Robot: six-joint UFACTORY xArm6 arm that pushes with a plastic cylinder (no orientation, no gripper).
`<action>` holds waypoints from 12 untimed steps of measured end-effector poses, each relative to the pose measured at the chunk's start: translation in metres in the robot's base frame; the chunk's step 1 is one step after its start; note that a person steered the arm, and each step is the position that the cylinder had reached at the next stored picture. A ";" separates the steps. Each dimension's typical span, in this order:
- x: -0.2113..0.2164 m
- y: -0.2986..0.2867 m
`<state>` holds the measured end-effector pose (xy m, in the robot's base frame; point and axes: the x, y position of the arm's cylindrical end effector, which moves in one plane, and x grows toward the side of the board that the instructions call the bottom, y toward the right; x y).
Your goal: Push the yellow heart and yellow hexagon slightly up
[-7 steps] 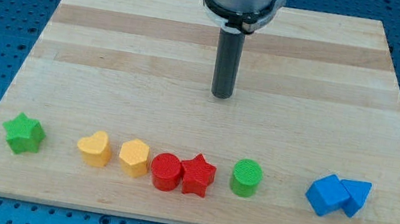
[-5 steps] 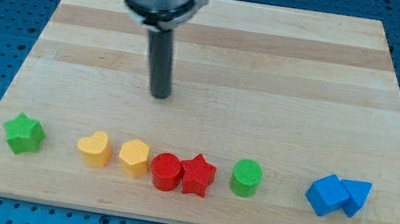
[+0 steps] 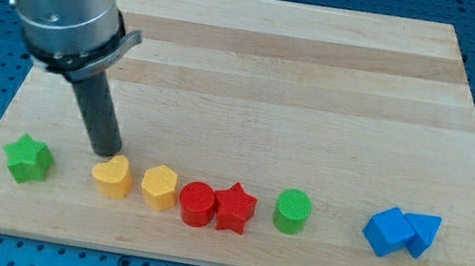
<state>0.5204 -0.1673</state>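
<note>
Your arm is reaching in from the view's top left, its rod leaning down to the worktop (image 3: pixel 322 89). My tip (image 3: pixel 107 152) is sitting just behind the yellow heart (image 3: pixel 113 176), close to touching it. The yellow hexagon (image 3: pixel 159 187) is lying just right of the heart, beside the red cylinder (image 3: pixel 197 204). You have no hand here, only the rod.
</note>
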 end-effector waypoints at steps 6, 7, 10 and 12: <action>0.049 -0.009; 0.065 0.007; 0.069 0.050; 0.063 0.072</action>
<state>0.5834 -0.0951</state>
